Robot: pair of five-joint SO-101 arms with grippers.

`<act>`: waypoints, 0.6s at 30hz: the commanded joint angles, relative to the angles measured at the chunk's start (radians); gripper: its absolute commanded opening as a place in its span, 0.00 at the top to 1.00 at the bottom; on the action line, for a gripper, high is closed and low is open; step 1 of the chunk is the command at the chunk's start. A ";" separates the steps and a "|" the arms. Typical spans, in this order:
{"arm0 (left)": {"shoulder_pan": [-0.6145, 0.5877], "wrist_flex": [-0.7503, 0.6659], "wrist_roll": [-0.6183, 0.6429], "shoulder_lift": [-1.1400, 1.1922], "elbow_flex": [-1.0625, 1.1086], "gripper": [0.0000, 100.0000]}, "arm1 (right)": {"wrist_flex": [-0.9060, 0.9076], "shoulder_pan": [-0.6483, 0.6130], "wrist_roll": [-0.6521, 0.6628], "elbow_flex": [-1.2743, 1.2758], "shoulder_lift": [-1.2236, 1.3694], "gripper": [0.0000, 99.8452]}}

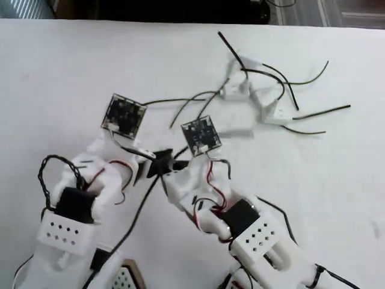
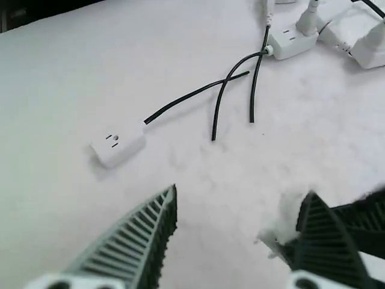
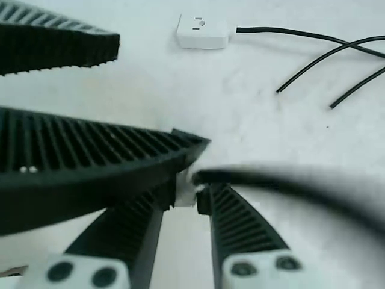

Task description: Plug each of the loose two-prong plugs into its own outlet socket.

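White tabletop [image 1: 54, 72] bears every item noted. Fingers of the right gripper [image 3: 191, 192] are clenched on a small white two-prong plug [image 3: 181, 197] with its black cord [image 3: 289, 183] trailing away, while the left gripper [image 2: 240, 198] stands released and spread wide, one finger just beside that plug; both meet at lower centre of the high frame. One outlet socket [image 2: 117, 146] lies flat ahead of them, well apart, and a cluster of further sockets [image 1: 236, 91] sits upper right of the high frame.
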 commanded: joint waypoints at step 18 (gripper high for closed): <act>-0.283 -0.018 -0.249 0.262 -0.203 0.68 | -0.021 0.194 0.015 0.044 -0.039 0.98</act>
